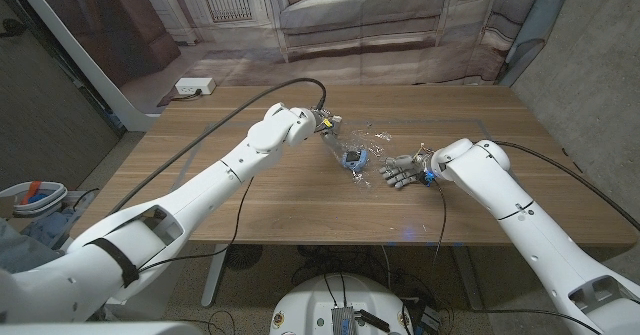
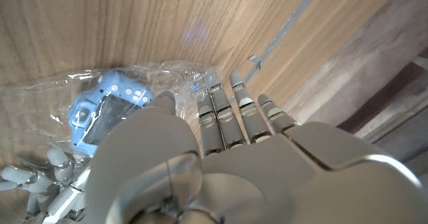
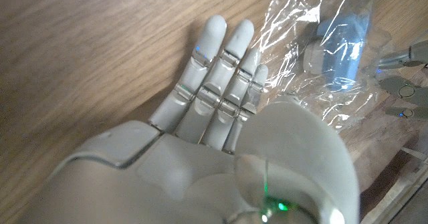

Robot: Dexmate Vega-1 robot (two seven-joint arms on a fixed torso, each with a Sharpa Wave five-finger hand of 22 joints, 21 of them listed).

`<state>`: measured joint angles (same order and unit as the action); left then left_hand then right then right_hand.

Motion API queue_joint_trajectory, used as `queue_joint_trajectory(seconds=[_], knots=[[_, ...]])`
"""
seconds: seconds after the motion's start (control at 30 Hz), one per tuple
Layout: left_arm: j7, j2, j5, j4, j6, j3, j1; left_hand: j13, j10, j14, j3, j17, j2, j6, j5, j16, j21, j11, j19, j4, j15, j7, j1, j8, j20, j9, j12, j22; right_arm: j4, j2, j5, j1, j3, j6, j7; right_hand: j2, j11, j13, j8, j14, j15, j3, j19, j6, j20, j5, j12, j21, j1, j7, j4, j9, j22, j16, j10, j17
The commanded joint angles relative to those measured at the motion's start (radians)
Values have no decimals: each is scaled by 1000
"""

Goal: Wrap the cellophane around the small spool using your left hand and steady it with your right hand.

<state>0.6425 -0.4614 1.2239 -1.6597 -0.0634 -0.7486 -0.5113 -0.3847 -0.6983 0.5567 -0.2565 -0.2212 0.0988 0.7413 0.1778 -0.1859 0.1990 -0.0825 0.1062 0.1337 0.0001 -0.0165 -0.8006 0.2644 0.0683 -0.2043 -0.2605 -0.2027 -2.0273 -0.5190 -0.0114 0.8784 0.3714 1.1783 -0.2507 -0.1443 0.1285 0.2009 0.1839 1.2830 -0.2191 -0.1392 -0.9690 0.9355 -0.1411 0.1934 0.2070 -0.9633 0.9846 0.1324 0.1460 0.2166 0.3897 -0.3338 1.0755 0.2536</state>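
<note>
The small blue spool [image 1: 353, 158] lies mid-table inside crumpled clear cellophane [image 1: 368, 143]. My left hand [image 1: 322, 125] hovers just behind and left of it, with a band of the film running up to its thumb and fingers. In the left wrist view the thumb [image 2: 164, 103] sits against the cellophane [image 2: 177, 73] beside the spool [image 2: 100, 114], the other fingers [image 2: 227, 110] straight. My right hand [image 1: 400, 170] sits right of the spool, fingers spread toward it. The right wrist view has its fingers [image 3: 221, 70] stretched along the wood, touching the cellophane's [image 3: 314, 50] edge near the spool [image 3: 341, 43].
A black cable [image 1: 225, 110] runs over the table's back left part to my left wrist. Another cable [image 1: 560, 160] trails from my right arm across the table's right side. The table's front edge [image 1: 330, 242] is near.
</note>
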Motion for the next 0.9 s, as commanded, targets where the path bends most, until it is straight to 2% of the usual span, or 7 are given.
queue_joint_trajectory(seconds=[0.03,0.17,0.27,0.47,0.53,0.7,0.9], knots=[[15,-21,58,-141,30,79,-110,8,62,-36,11,-1,-3,-25,8,-9,12,14,-2,-2,9,3,12,-14,46,0,36,-1,-50,-62,44,2,68,5,53,5,3,2,1,0,0,2,5,-17,-76,0,-5,0,-7,12,-11,1,-1,4,-30,4],[26,-21,90,-149,35,80,-123,16,198,-100,34,-3,-33,-88,10,-4,20,36,1,-4,32,7,32,-43,109,-2,79,-1,-81,-92,94,-10,124,22,82,29,-13,4,-6,15,0,-18,4,-122,-75,-10,-16,-10,-51,5,-8,3,4,8,-141,19],[15,-18,86,-143,44,88,-135,26,286,-166,53,-3,-47,-167,16,1,16,51,-21,-3,43,9,52,-68,120,-5,83,-2,-99,-120,125,-24,167,23,86,34,-34,6,-2,-55,17,-30,75,-198,-70,-12,-18,18,-90,-18,-8,3,-8,36,-245,41],[24,7,28,-110,49,109,-159,59,424,-331,73,8,-58,-366,23,8,-2,91,-121,-12,65,56,62,-92,104,-3,81,-1,-116,-143,165,-23,216,-11,90,40,-118,6,4,-642,247,-23,510,-381,130,0,-9,197,-153,-75,-50,-7,-143,163,-537,82],[61,24,-40,-94,51,128,-162,75,457,-351,82,13,-64,-451,24,1,3,112,-130,-15,69,70,66,-93,107,-1,78,1,-121,-140,179,-12,223,-22,100,48,-134,4,2,-795,286,-25,630,-436,184,4,-10,254,-167,-92,-58,-10,-174,166,-610,63],[154,34,-125,-69,52,135,-146,115,527,-381,115,24,-98,-604,29,-4,21,187,-101,-21,122,135,81,-93,145,5,77,6,-127,-143,208,-26,259,4,89,76,-216,0,-3,-942,316,-32,771,-519,237,14,-12,330,-176,-135,-76,-14,-196,161,-698,25],[179,28,-204,-50,53,151,-140,141,565,-393,143,29,-126,-700,34,-4,22,232,-86,-18,155,144,103,-92,147,7,79,9,-133,-150,208,-47,277,37,48,98,-261,-7,-11,-1073,363,-48,889,-636,274,32,-20,406,-210,-195,-76,-19,-205,160,-800,-17]])
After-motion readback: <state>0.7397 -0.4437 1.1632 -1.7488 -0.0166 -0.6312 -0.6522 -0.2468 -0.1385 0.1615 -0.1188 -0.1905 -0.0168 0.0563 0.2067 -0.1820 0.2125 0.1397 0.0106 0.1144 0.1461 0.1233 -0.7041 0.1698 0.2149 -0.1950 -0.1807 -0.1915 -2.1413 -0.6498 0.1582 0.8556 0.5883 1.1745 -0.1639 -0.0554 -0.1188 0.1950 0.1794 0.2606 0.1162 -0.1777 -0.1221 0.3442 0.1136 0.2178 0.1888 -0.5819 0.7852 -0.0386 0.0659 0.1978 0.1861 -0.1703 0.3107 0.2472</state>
